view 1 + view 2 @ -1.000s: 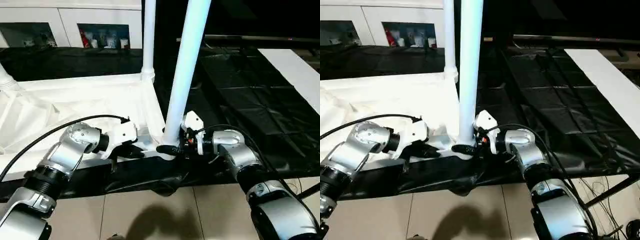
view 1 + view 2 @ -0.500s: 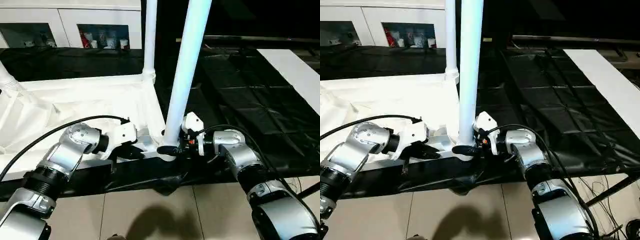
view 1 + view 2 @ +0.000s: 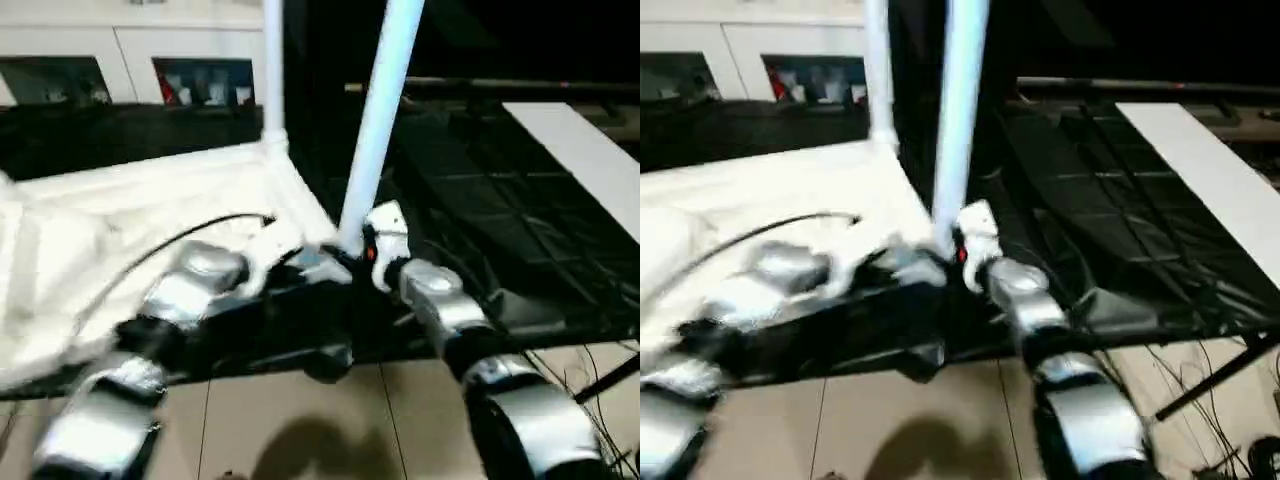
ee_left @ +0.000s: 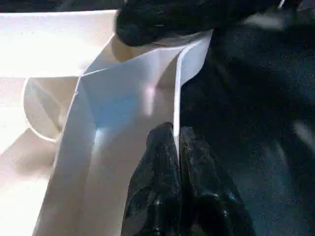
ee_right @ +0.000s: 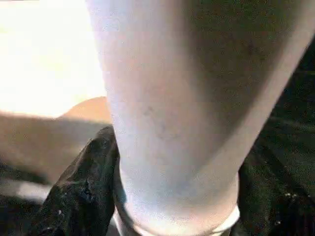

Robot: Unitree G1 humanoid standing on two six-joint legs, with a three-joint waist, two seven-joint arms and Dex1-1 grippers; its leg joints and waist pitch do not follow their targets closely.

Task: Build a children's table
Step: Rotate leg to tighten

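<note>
Black-sheeted bench (image 3: 520, 200), table leg (image 3: 378, 130) upright

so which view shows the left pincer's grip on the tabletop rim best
The left wrist view: the left pincer pinches the thin tabletop rim edge-on between both fingers. The eye views show only a blurred arm there; the right wrist view shows the leg.

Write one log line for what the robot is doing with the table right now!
step: fitting leg | right gripper: shut on near leg at corner socket | left gripper: shut on tabletop rim | far leg: upright
</note>
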